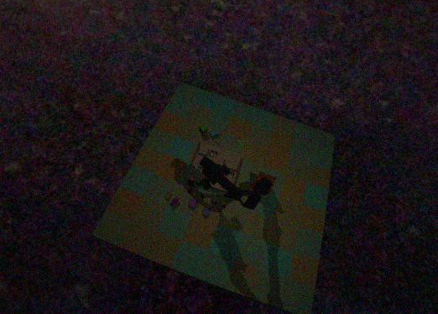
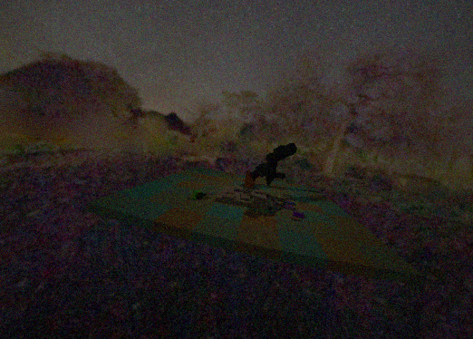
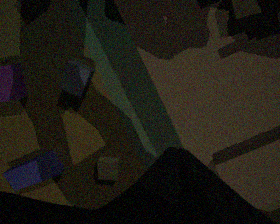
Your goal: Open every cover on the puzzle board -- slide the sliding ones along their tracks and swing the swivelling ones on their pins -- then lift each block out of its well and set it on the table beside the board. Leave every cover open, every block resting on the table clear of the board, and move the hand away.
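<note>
Puzzle board: one, pale, flat on the patchwork desk.
Claw: one, clenched, nothing visible between its fingers, over the board.
Green block: one, beside the board; probably light, rigid; grasp across opposite sides.
Purple blocks: two, beyond the board's opposite side; likely sturdy, perhaps slippery; grip low and square.

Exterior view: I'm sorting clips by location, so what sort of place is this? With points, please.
Probably outdoors, in dim light: open sky (image 2: pixel 236 14), blurry tree shapes (image 2: pixel 390 82) and rough ground (image 2: pixel 113 273) surround the checkered table (image 1: pixel 252 274) (image 2: pixel 217 238).
</note>
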Available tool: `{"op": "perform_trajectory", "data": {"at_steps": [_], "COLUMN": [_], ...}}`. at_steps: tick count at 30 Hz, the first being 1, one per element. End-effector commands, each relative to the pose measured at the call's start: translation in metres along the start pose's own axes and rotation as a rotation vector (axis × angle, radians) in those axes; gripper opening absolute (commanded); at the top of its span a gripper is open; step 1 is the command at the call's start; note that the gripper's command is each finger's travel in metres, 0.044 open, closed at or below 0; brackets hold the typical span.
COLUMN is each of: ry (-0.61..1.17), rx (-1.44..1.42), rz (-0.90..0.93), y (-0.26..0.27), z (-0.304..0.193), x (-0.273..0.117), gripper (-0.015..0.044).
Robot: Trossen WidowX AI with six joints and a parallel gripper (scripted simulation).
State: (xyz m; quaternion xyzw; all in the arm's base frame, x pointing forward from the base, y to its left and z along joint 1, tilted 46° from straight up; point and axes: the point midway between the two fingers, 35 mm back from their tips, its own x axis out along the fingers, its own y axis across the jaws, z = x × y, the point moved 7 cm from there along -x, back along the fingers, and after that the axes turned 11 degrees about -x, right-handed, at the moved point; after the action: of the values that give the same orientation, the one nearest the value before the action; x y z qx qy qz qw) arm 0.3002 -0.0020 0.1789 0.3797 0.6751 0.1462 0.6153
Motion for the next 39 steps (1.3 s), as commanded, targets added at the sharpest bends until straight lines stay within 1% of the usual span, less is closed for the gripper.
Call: {"op": "perform_trajectory", "data": {"at_steps": [1, 20, 26, 39], "ry": [0.002, 0.008, 0.009, 0.011], "rx": [-0.153, -0.988, -0.861, -0.492], "rz": [-0.006, 0.0, 0.004, 0.018], "y": [-0.01, -0.077, -0.095, -0.156], "z": [0.016, 0.093, 0.11, 0.151], "x": [-0.001, 0.002, 0.004, 0.015], "gripper": [0.0, 0.0, 0.0, 0.0]}}
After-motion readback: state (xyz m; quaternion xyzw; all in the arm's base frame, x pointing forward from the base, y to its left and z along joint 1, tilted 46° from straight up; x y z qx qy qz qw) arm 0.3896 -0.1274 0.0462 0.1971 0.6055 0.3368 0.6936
